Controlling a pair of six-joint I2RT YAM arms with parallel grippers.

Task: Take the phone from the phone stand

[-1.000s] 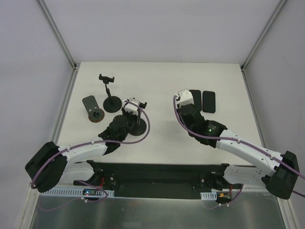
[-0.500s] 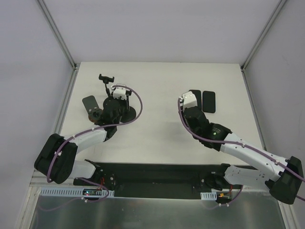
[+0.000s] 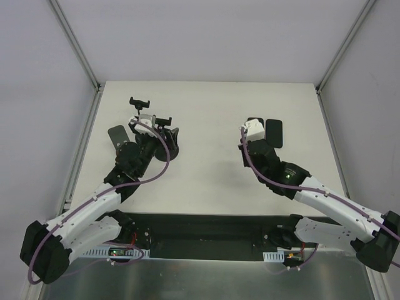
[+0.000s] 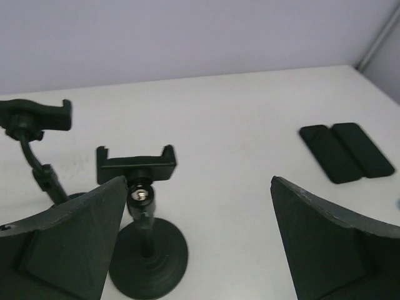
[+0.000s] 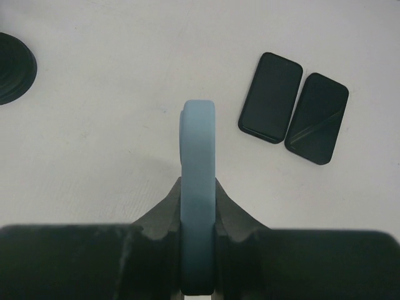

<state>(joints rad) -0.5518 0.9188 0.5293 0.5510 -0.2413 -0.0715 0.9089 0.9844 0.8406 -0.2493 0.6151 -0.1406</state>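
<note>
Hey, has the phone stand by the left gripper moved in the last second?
Yes. The phone stand has shifted left and farther back, ending beside the unmoved taller stand.

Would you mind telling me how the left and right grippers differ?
The left gripper is wide open and empty, while the right gripper is shut on a light blue phone held on edge. The left gripper faces an empty phone stand; the right gripper hangs near two flat black phones. Both have dark fingers.

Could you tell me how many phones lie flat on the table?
2: inner dark phone and outer dark phone, side by side, far right. A dark slab far left may be another.
</note>
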